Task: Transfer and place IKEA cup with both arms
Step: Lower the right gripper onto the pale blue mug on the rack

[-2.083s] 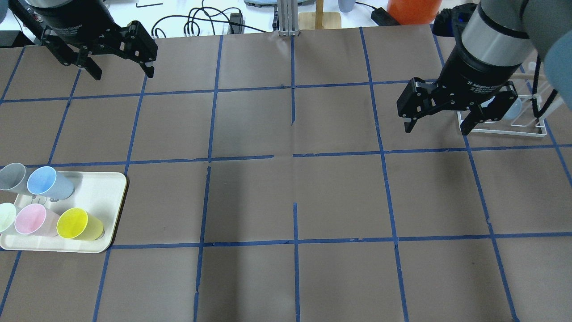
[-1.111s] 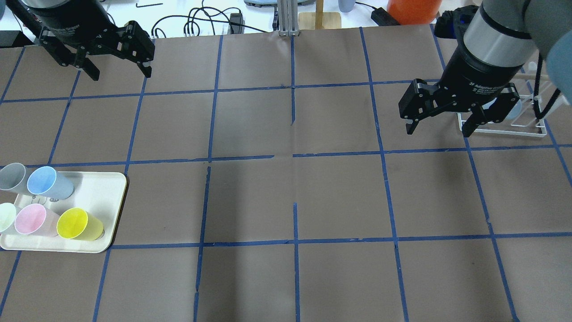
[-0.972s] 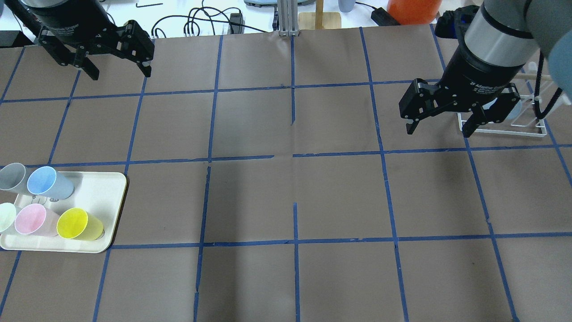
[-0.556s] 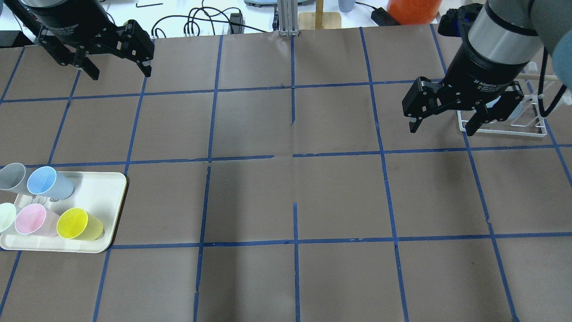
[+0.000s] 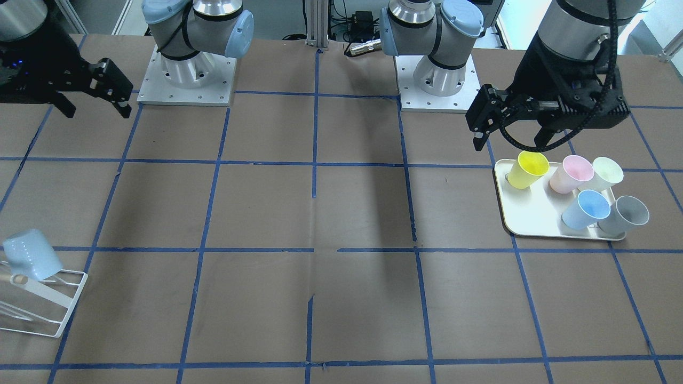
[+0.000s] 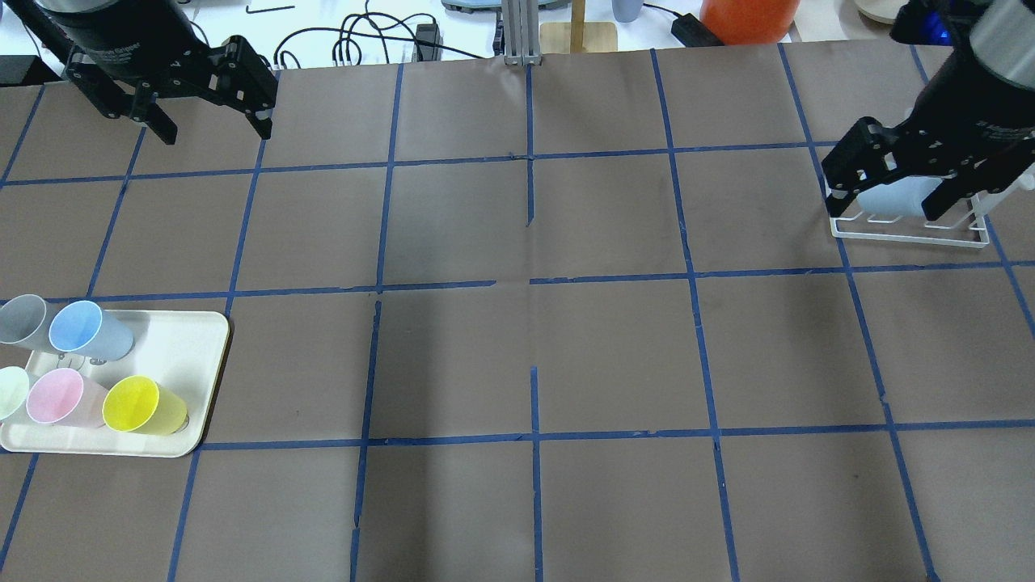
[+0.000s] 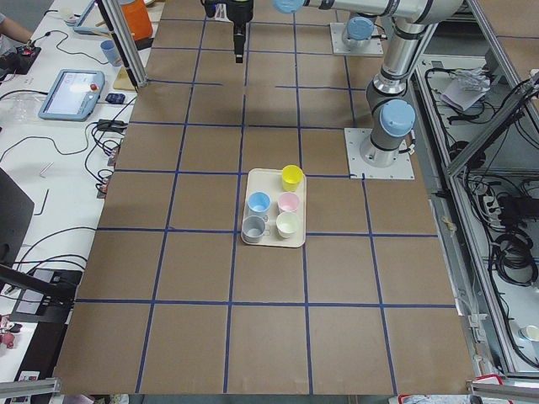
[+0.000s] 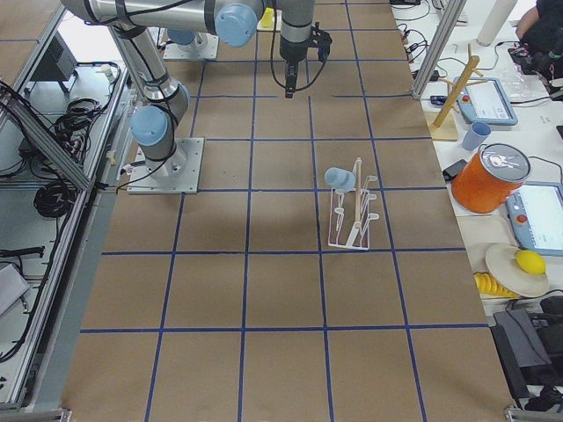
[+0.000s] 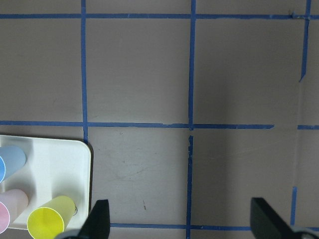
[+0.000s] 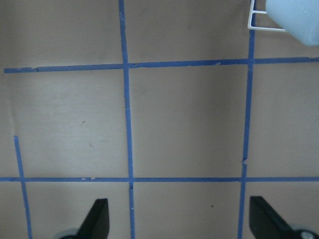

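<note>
The bench [image 6: 614, 347] is covered in brown paper, divided into squares by blue tape. Past its far edge, black cables [image 6: 348, 52] and an orange container [image 6: 744, 20] are seen on a white desk. A cream tray [image 6: 194, 347] is set at the robot's left, with five cups on it: yellow, pink, pale green, blue and grey. A white wire rack [image 6: 914, 236] is placed at the robot's right, and the IKEA cup [image 5: 29, 260] is seated tilted over one of its pegs.

From overhead, the cup is glimpsed between the fingers of the right tool [image 6: 885, 212], as if enclosed by them. This is corrected by the front-facing view, where that tool is shown well apart from cup and rack, nearer the robot's base. In the right wrist view, only part of the cup is caught, at the top right corner.

Both arms are held high, with the tools pointed down at the bench. The left tool [image 6: 214, 133] is spread wide with nothing in it. The right tool is likewise spread wide and empty.
</note>
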`<state>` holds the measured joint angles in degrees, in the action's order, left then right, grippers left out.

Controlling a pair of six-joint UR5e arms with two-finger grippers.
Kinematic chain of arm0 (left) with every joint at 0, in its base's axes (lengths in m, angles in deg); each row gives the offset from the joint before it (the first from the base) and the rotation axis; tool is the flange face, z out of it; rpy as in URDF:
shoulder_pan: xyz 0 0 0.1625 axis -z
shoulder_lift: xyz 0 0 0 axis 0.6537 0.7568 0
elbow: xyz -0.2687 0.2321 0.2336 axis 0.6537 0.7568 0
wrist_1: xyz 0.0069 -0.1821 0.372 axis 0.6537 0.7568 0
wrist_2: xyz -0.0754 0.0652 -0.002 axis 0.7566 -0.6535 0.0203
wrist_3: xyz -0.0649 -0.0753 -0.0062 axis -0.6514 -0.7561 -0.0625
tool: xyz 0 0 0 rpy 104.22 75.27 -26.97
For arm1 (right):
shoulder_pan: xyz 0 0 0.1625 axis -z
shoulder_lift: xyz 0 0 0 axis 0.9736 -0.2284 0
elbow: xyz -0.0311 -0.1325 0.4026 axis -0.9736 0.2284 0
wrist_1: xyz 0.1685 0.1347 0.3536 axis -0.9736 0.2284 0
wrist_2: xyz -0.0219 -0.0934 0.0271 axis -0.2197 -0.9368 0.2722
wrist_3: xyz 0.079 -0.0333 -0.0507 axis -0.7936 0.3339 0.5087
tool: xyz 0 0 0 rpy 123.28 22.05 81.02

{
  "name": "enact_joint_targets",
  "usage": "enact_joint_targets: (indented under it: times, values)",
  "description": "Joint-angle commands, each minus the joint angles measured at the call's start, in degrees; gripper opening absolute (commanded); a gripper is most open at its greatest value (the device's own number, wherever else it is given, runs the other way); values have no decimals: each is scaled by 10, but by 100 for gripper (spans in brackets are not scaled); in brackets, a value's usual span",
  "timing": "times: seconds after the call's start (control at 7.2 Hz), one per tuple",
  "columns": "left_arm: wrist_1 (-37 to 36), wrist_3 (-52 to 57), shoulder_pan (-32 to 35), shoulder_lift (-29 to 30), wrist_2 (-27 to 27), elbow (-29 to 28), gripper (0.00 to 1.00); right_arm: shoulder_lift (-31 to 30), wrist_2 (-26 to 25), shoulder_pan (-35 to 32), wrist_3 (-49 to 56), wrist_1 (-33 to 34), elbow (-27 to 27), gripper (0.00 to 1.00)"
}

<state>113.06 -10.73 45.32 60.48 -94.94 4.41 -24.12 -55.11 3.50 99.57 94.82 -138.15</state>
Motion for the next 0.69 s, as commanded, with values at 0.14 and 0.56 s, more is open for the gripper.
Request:
enact_joint_targets:
  times: [0.14, 0.56]
  values:
    - [12, 0, 0, 13, 0, -3, 100, 28, -3, 84, 185, 40, -18, 100]
    - [11, 0, 0, 7, 5, -1, 100, 48, 1, 138, 309, 214, -110, 100]
